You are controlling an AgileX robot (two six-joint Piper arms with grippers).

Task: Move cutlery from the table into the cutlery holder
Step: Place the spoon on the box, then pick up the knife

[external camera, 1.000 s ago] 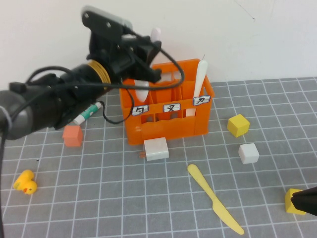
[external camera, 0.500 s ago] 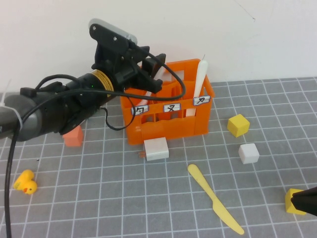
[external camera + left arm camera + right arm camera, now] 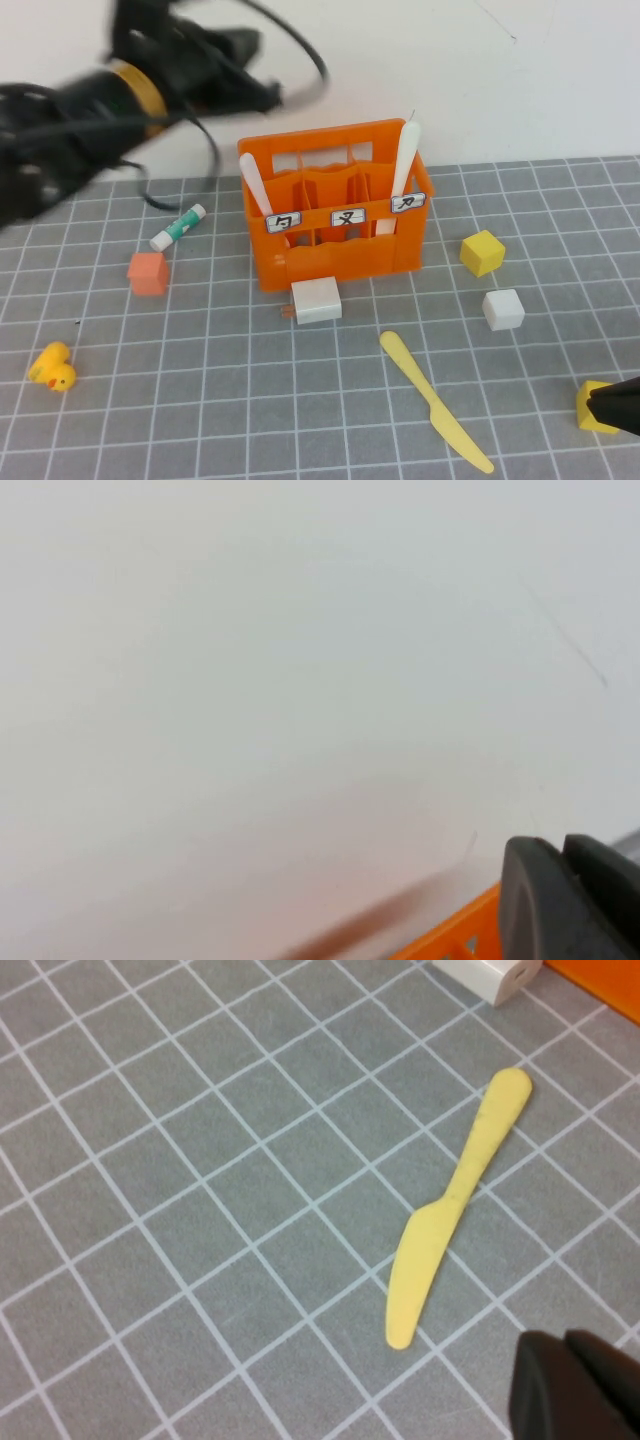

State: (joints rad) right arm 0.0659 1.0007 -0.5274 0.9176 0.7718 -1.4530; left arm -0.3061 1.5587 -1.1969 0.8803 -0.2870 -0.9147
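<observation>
Left arm is up high at the far left, its dark body stretching in from the left edge and blurred, black cables looping off it toward the right. The left gripper [image 3: 262,92] sits at the tip, raised well above the table and pointing right, jaws closed with nothing between them; in the left wrist view its dark fingers [image 3: 570,900] show pressed together. Over on the near right, only the black tip of the right gripper [image 3: 605,405] pokes in from the edge, held well above the table, jaws closed and empty.
</observation>
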